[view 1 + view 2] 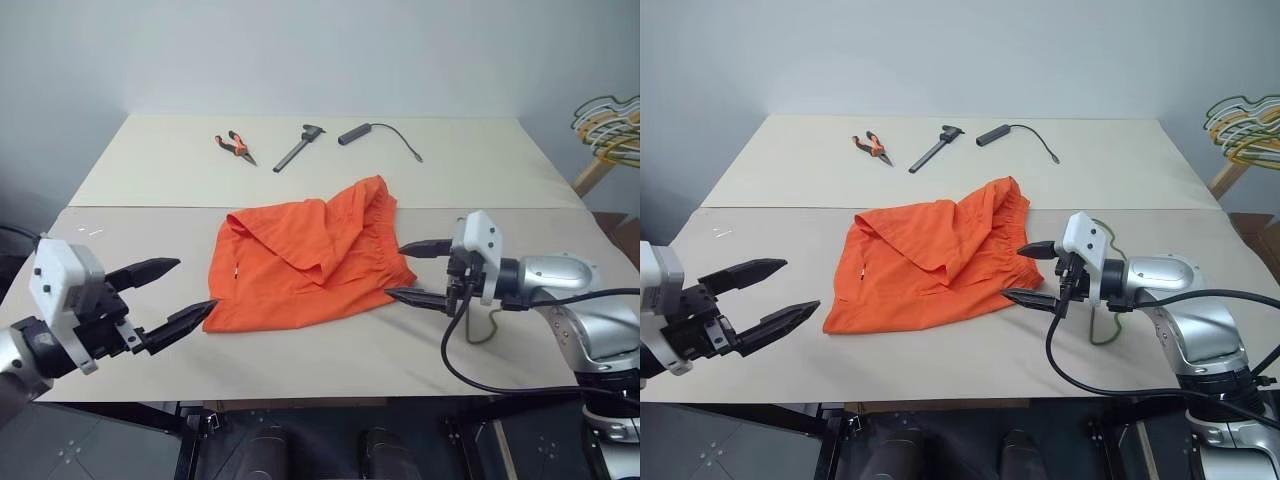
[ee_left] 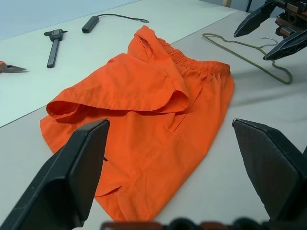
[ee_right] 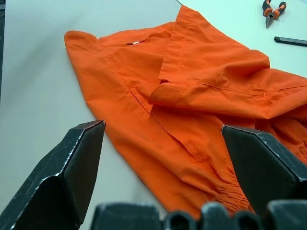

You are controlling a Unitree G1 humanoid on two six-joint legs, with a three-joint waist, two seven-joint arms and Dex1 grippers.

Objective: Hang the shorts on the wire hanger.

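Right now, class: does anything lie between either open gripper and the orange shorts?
Nothing visible does. The left gripper and right gripper flank the shorts over bare table; the tools lie far behind.

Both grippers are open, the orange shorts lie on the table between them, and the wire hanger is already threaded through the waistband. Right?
Not quite. The left wrist view shows the wire hanger lying on the table beside the shorts, apart from the waistband. The left gripper and right gripper are open.
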